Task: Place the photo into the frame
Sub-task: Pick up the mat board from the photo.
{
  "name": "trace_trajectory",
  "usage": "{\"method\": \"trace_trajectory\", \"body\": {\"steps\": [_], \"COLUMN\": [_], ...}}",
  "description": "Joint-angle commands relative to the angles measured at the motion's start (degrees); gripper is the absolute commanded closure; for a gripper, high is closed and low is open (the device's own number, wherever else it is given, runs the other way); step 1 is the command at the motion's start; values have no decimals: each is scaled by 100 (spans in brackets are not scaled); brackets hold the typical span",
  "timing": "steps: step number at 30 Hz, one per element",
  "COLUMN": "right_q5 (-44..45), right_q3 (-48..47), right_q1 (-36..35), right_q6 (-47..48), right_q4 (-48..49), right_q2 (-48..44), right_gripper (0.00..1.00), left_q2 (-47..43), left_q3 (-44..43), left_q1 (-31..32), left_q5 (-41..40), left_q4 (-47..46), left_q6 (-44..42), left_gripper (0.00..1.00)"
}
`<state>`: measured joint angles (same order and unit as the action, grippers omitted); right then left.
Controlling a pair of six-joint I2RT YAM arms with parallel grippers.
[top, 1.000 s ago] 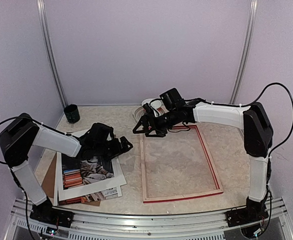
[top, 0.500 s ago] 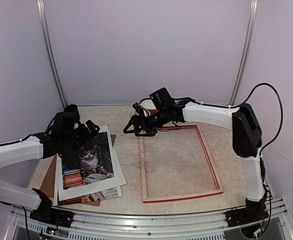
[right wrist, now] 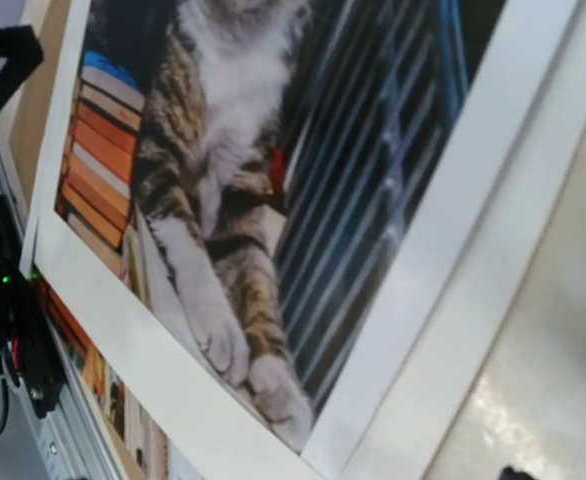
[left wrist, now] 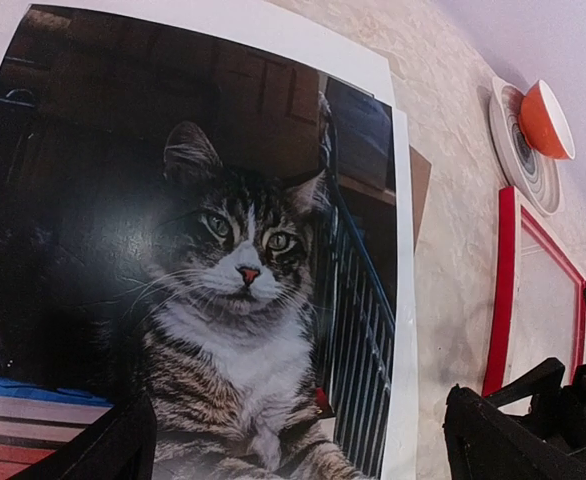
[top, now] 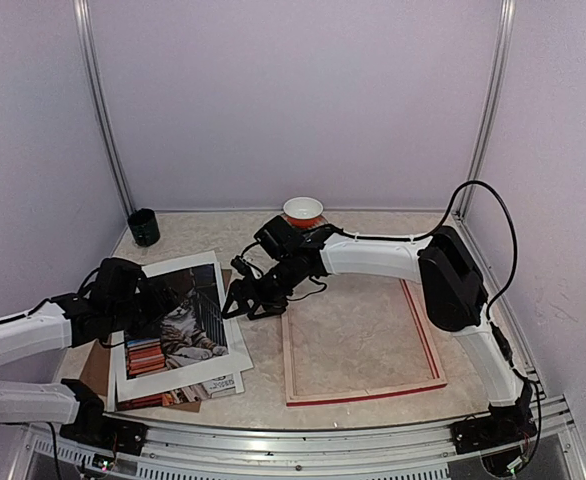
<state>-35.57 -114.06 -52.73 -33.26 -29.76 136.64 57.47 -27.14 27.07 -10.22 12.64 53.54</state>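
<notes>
"Where both arms lean toward the left of the desk (top: 198, 240), what lies under them?"

"The photo (top: 178, 320), flat and face up on a white mat (top: 173, 378). The frame (top: 428, 335) lies flat on the desk to its right, a little apart."

"How does the left arm (top: 33, 335) sit?"

"Low, stretched in from the left. The left hand (top: 168, 300) is over the photo's upper left part, its fingers (left wrist: 103, 450) spread wide over the cat."

"And the right arm (top: 373, 255)?"

"It reaches across the frame's far edge, forearm sloping down, and the right hand (top: 241, 300) hangs at the photo's right edge. That hand is spread; its wrist view shows the cat's paws and the white border."
</notes>
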Motion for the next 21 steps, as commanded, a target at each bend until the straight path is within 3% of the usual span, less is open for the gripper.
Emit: {"method": "trace_trajectory", "body": {"steps": [1, 21], "right_q5": [167, -194], "right_q3": [-5, 120], "right_q1": [26, -207], "right_q6": [-147, -300], "right_q4": [-154, -753], "right_q2": [146, 243], "right_gripper": [12, 18], "left_q2": [-186, 115], "left_q3": [136, 312], "left_q1": [-5, 449], "left_q5": [-126, -186], "left_q4": [128, -411], "left_q6": [85, 272], "left_gripper": [1, 1]}}
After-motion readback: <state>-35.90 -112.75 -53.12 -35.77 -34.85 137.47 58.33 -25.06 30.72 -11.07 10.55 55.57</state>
